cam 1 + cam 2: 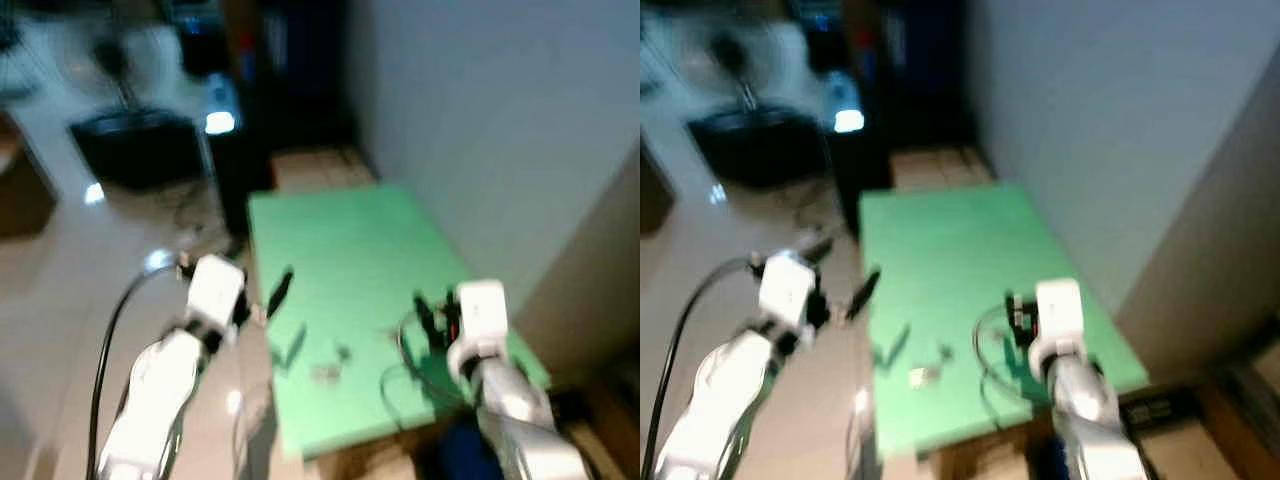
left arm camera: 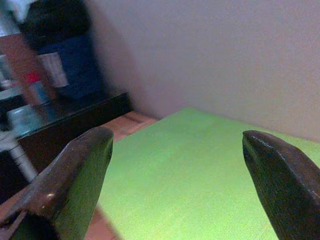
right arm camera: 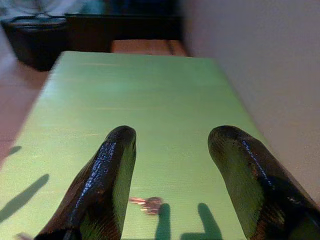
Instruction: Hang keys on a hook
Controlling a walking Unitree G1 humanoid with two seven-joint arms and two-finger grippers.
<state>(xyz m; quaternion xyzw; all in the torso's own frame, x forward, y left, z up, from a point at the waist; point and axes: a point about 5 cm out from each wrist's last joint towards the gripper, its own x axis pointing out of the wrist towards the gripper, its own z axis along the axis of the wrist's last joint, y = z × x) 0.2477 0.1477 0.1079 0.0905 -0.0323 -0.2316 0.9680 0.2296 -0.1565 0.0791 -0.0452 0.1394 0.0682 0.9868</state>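
Note:
A small bunch of keys [image 1: 326, 372] lies on the green table [image 1: 350, 250] near its front edge; the right wrist view shows the keys [image 3: 146, 203] just ahead of and below the fingers. My right gripper [image 3: 172, 135] is open and hovers well above the table's front right part, with nothing between its fingers. My left gripper [image 2: 175, 140] is open wide and empty. It is held at the table's left edge [image 1: 272, 295], pointing across the green top toward the wall. The head views are blurred.
A pale wall [image 1: 500, 110] runs along the table's right side. Behind the table stand a wooden box [image 1: 315, 165] and dark furniture [image 1: 290, 70]. A black bin [image 1: 135, 145] and a fan [image 1: 110, 55] stand on the shiny floor at the left.

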